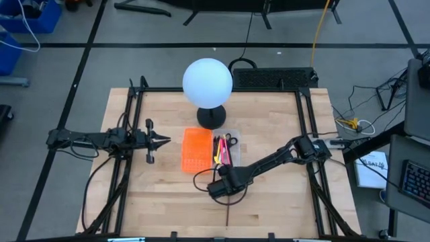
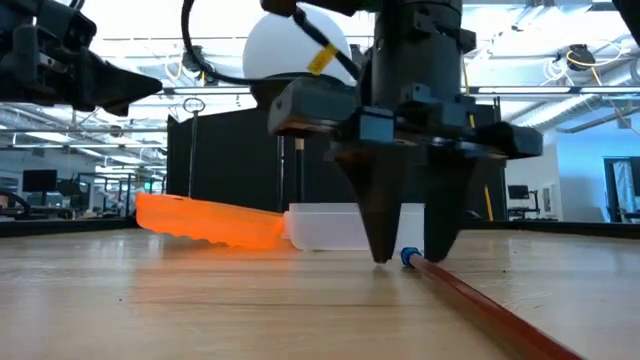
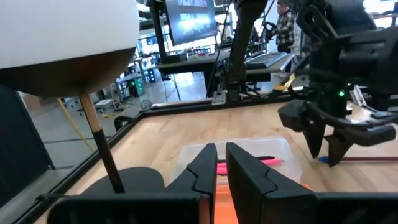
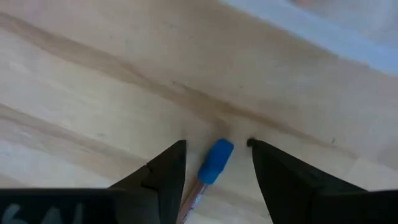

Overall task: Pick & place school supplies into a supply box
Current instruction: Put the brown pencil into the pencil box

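Right gripper (image 4: 214,163) reaching down near the table's (image 1: 161,195) front edge, jaws spread astride a blue-capped red pencil (image 2: 470,295), left gripper (image 1: 163,140) idling, jaws nearly pressed together, beside the supply box (image 1: 209,149).

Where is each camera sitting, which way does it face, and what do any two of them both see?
High view: overhead, straight down on the table; both arms show.
Low view: table height, level across; right hand straddles the pencil.
Left wrist view: on the waiting left arm, toward the lamp; its own fingers show.
Right wrist view: facing down; open fingers flank the pencil.
Shared: low and right wrist views both show the pencil's blue cap.
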Action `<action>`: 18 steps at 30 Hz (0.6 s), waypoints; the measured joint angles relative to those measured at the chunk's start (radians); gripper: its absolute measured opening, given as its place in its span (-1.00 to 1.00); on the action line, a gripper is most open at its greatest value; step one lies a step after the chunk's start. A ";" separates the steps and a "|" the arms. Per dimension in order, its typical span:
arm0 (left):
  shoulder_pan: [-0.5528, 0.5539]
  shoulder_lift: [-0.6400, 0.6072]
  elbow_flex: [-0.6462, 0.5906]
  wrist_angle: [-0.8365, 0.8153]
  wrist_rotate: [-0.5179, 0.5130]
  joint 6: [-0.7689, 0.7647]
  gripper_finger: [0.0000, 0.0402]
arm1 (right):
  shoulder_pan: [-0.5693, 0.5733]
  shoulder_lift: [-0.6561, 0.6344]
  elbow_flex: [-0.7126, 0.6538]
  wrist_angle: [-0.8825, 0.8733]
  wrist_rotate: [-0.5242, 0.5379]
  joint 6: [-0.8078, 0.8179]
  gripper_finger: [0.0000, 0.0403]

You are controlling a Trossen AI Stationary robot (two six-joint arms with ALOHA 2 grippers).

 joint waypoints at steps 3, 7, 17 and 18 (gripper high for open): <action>0.000 0.000 0.000 -0.014 0.000 -0.001 -0.78 | 0.007 -0.005 -0.026 0.043 -0.024 0.022 -0.12; 0.000 0.000 0.000 -0.027 0.000 -0.001 -0.78 | 0.013 -0.007 -0.043 0.063 -0.020 0.040 -0.13; 0.000 0.000 0.000 -0.027 0.000 0.000 -0.78 | 0.018 -0.007 -0.061 0.074 -0.014 0.026 -0.36; 0.000 0.000 0.000 -0.027 0.000 0.000 -0.78 | 0.018 -0.007 -0.061 0.072 -0.007 0.018 -0.42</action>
